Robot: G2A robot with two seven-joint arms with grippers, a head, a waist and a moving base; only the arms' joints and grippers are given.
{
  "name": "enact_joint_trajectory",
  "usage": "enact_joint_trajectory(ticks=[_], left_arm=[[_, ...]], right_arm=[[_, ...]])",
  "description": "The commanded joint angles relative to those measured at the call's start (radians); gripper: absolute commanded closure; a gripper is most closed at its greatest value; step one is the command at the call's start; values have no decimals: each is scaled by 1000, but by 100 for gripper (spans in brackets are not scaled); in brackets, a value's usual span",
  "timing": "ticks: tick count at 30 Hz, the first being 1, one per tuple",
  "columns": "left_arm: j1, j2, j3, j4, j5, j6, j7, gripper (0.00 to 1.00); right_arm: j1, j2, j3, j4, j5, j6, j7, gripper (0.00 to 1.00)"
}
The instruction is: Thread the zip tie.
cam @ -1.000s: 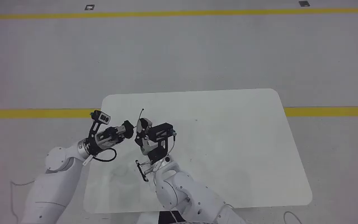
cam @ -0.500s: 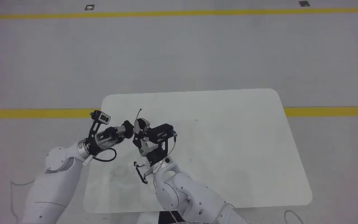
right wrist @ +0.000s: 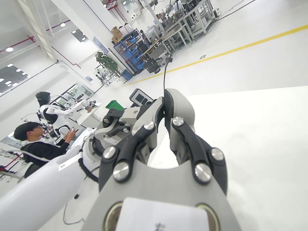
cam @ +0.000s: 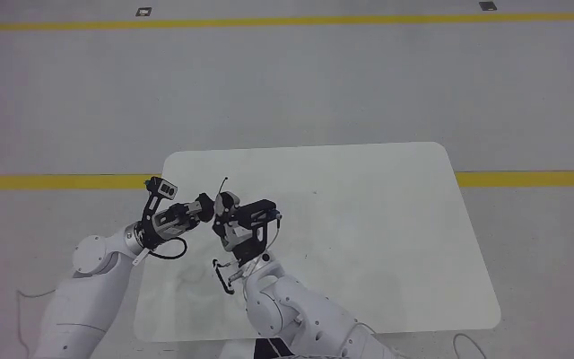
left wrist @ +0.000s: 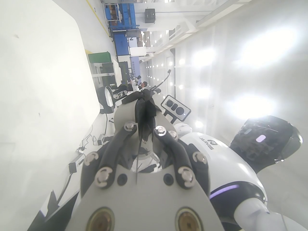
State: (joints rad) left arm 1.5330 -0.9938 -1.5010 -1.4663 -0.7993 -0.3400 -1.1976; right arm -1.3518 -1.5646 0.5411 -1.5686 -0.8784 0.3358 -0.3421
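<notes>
Holding the thin black plastic zip tie (right wrist: 164, 80) above the white table (cam: 377, 224), I have the right gripper (right wrist: 164, 108) and the left gripper (left wrist: 144, 106) both pinched tight on its strap, close together. Its head end sticks up free. Threading looks barely begun: next, I judge, the tail must curl round into that head's slot.

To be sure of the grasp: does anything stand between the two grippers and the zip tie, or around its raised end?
Nothing visible does. The right gripper is shut on the zip tie, and the left gripper pinches its thin strap close beside; its head end stands free in the air.
</notes>
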Motion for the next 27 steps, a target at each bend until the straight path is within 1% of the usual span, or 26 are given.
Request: enact_joint_trajectory(ticks=[1, 11, 23, 24, 25, 27], left_arm=[[0, 0, 0, 0, 0, 0, 0, 100], [0, 0, 0, 0, 0, 0, 0, 100], [0, 0, 0, 0, 0, 0, 0, 100], [0, 0, 0, 0, 0, 0, 0, 100], [0, 0, 0, 0, 0, 0, 0, 100], [0, 0, 0, 0, 0, 0, 0, 100]], right_arm=[[-3, 3, 3, -7, -4, 2, -10, 100], [-18, 20, 10, -35, -30, 4, -13, 100], [-13, 24, -6, -28, -52, 4, 2, 100], [-17, 24, -1, -28, -53, 4, -5, 67], [-23, 24, 9, -29, -50, 4, -16, 0], [-31, 25, 19, -34, -53, 4, -26, 0]])
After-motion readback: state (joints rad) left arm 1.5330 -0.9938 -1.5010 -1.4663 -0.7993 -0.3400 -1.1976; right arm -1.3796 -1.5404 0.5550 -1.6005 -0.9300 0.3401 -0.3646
